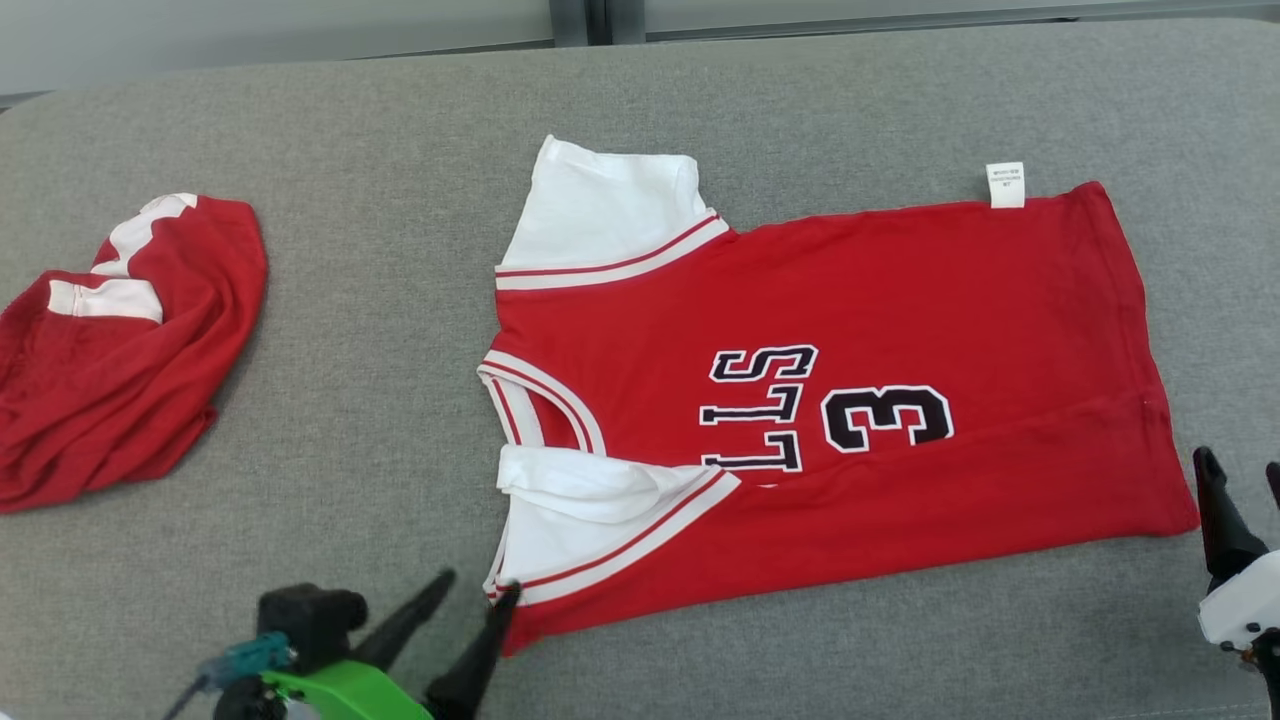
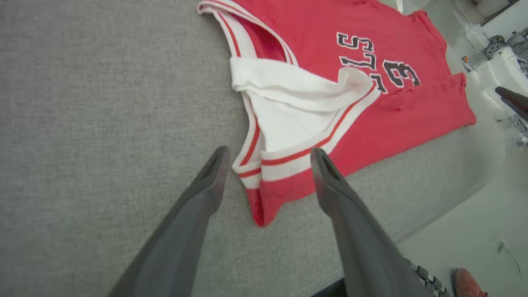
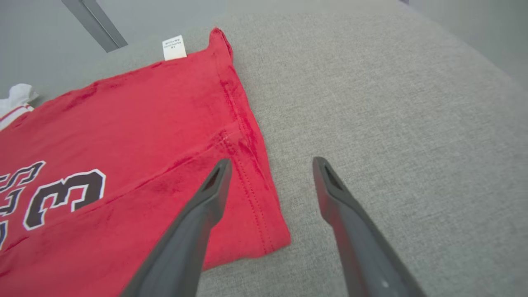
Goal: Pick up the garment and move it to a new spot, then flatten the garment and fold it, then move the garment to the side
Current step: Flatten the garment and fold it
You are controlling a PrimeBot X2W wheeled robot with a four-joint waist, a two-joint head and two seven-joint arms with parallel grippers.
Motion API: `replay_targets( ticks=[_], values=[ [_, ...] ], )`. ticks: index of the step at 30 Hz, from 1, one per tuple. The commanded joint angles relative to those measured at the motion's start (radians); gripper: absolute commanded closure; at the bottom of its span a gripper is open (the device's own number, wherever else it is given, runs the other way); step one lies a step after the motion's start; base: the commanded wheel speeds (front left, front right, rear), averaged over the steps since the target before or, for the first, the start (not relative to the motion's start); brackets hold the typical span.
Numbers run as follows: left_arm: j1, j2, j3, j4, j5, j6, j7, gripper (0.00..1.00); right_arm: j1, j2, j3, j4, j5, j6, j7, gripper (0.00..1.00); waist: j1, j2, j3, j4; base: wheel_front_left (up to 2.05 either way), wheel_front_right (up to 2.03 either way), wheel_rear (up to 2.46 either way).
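The garment, a red jersey with white sleeves, black lettering and a 3, lies spread sideways on the grey padded table, collar to the left. Its near long edge is folded over onto the lettering. My left gripper is open just above the near sleeve's corner; in the left wrist view the left gripper straddles the white-and-red sleeve band of the garment without touching it. My right gripper is open beside the hem's near corner; in the right wrist view the right gripper hangs over the hem of the garment.
A second red-and-white garment lies crumpled at the table's left. A white label sticks out at the far hem corner. The table's near edge drops to a pale floor, where a reddish shoe shows.
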Motion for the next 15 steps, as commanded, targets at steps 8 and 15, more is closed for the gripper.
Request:
replay_targets(
  ticks=[8, 15],
  values=[
    [-0.197, 0.128, 0.2, -0.147, -0.007, 0.058, 0.006, 0.0, -0.095, 0.036, 0.072, -0.095, -0.094, -0.002, -0.11, 0.0, 0.0, 0.0, 0.051, -0.015, 0.0, 0.0, 0.0],
    [-0.571, 0.134, 0.194, -0.039, -0.056, -0.024, 0.293, 0.0, -0.209, 0.051, 0.168, -0.08, -0.118, -0.002, -0.165, 0.0, 0.0, 0.0, 0.161, -0.049, 0.0, 0.0, 0.0]
  ],
)
